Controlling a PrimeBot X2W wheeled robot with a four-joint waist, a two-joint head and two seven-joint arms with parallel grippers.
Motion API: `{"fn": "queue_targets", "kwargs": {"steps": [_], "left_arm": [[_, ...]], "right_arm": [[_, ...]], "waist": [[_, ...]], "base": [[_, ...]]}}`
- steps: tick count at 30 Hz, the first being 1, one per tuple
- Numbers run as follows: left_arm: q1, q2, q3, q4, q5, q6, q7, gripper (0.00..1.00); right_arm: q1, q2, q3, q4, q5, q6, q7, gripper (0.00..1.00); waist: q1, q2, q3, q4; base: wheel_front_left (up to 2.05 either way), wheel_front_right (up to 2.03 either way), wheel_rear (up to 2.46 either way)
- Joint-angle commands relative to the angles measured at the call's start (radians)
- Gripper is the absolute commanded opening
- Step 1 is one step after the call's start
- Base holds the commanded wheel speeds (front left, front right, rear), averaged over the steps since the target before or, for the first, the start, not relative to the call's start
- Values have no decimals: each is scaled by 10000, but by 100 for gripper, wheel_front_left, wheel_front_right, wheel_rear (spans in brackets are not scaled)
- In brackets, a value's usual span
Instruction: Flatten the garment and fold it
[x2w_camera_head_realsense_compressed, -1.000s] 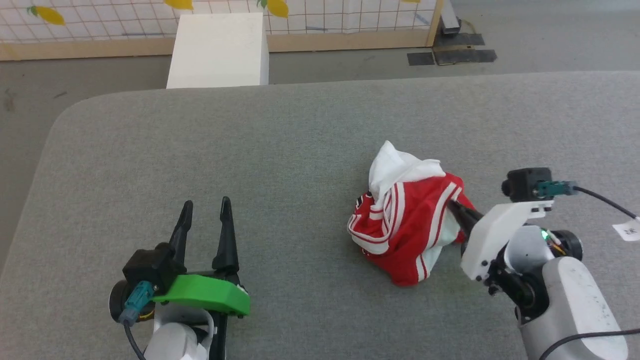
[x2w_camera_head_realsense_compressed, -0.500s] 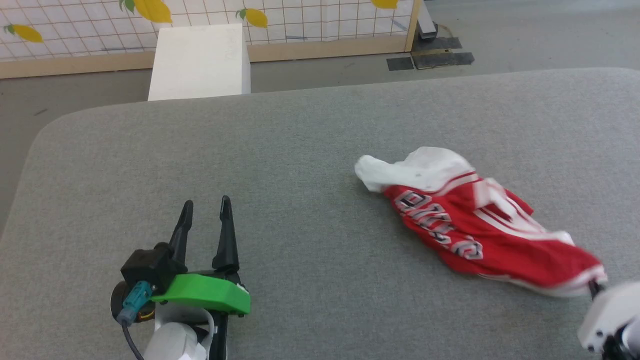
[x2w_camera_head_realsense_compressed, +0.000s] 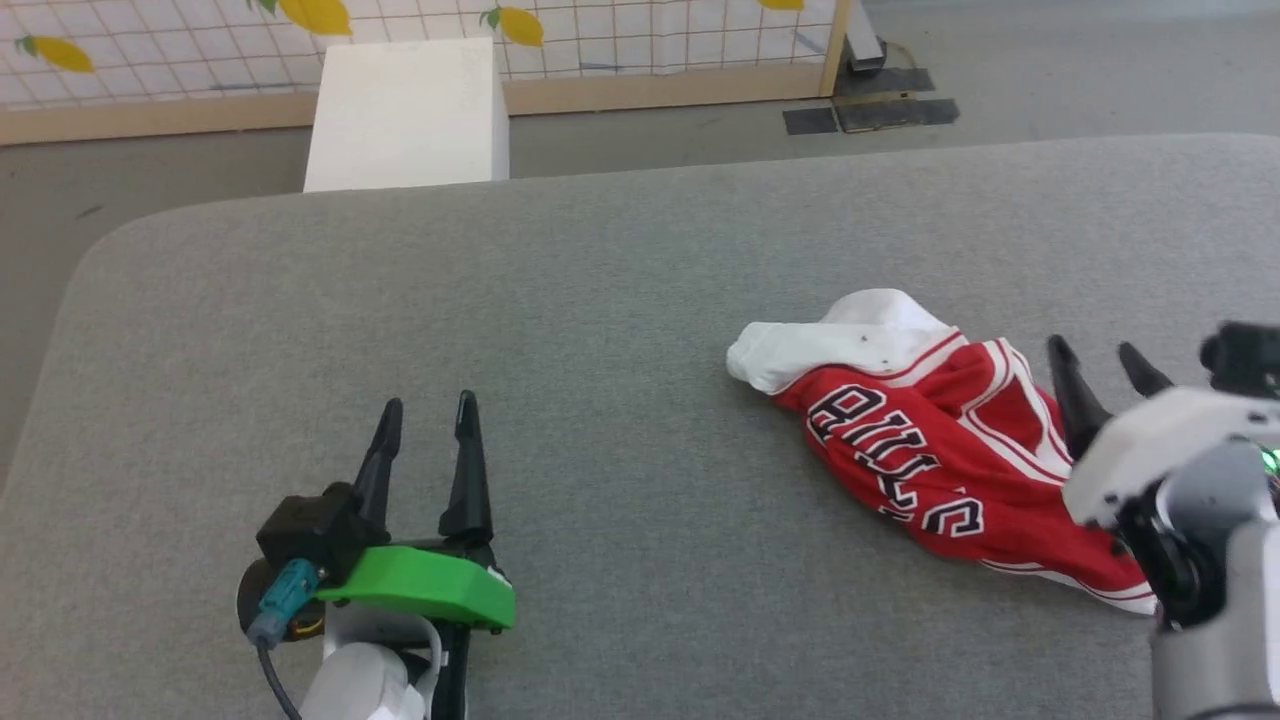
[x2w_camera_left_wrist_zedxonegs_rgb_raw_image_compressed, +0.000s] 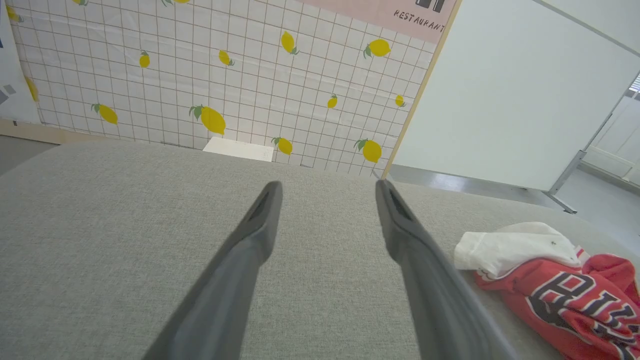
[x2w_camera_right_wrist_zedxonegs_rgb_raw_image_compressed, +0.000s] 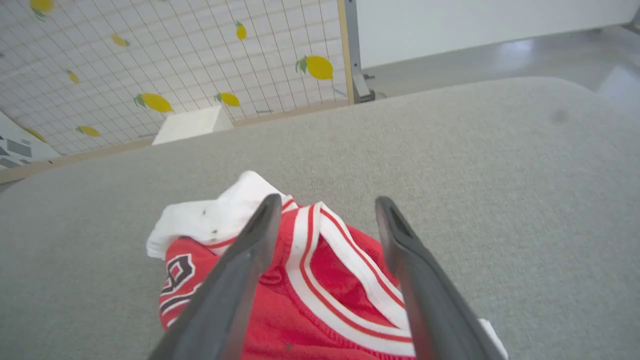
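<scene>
The garment (x2w_camera_head_realsense_compressed: 940, 460) is a red jersey with black white-outlined letters, lying crumpled and stretched out on the grey table (x2w_camera_head_realsense_compressed: 600, 300) at the right, a white inside part at its far left end. It also lies at the lower right in the left wrist view (x2w_camera_left_wrist_zedxonegs_rgb_raw_image_compressed: 560, 285) and under my fingers in the right wrist view (x2w_camera_right_wrist_zedxonegs_rgb_raw_image_compressed: 330, 280). My right gripper (x2w_camera_head_realsense_compressed: 1098, 362) hangs open over the garment's right end, nothing between its fingers. My left gripper (x2w_camera_head_realsense_compressed: 428, 412) stands open near the table's front left, well apart from the garment.
A white box (x2w_camera_head_realsense_compressed: 405, 110) stands on the floor beyond the table's far edge. Behind it runs a lemon-patterned grid wall (x2w_camera_head_realsense_compressed: 600, 40) with a wooden frame. The table's rounded left corner (x2w_camera_head_realsense_compressed: 110, 250) is well away from my left arm.
My right gripper pulled the garment rightward, stretching it out, then opened and let it go; it now sits higher over the garment's right end. The head camera shifted slightly. The left gripper stayed put.
</scene>
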Motion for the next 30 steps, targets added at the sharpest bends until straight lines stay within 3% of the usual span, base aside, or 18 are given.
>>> {"fn": "queue_targets", "kwargs": {"steps": [1, 6, 11, 12, 13, 14, 15, 18, 22, 27, 30], "left_arm": [[-176, -22, -67, 6, -28, -21, -36, 100], [-246, -22, -265, 88, -102, -26, -36, 100], [-216, -22, -286, 142, -110, -12, -36, 100], [-197, -22, -288, 154, -117, -17, -36, 100], [-183, -22, -294, 167, -123, -25, -36, 100], [-167, -22, -300, 186, -131, -36, -36, 100], [-155, -22, -297, 199, -137, -38, -36, 100], [-92, -22, -272, 232, -152, -38, -36, 100], [10, -22, -196, 263, -143, -56, -36, 100], [101, -22, -112, 234, -115, -72, -36, 100], [72, -22, -109, 202, -104, -77, -36, 100]], "right_arm": [[-370, -2, -27, 499, -3, -13, 228, 100], [-1407, -2, -35, 2592, 366, -13, 1284, 100], [-2011, -2, -249, 3809, 372, -13, 1380, 100], [-2099, -2, -315, 4056, 368, -13, 1408, 89], [-2166, -2, -332, 4201, 371, -13, 1377, 37], [-2246, -2, -300, 4310, 383, -13, 1264, 4], [-2298, -2, -250, 4372, 415, -13, 1160, 0], [-2344, -1, 484, 4269, 586, -13, 735, 0], [-2111, -1, 2355, 3492, 1238, -13, 397, 0], [-1346, -48, 5118, 1794, 2418, -13, 975, 0], [-793, -325, 6243, 893, 3052, -13, 1654, 0]], "waist": [[0, 0, 111, 172], [0, 0, 220, 575], [0, 0, 242, 835], [0, 0, 220, 878], [0, 0, 199, 911], [0, 0, 172, 947], [0, 0, 147, 965], [0, 0, 28, 984], [0, 0, -160, 927], [0, 0, -288, 842], [0, 0, -239, 845]], "base": [[0, 0, 0], [0, 0, 0], [0, 0, 0], [0, 0, 0], [0, 0, 0], [0, 0, 0], [0, 0, 0], [0, 0, 0], [0, 0, 0], [0, 0, 0], [0, 0, 0]]}}
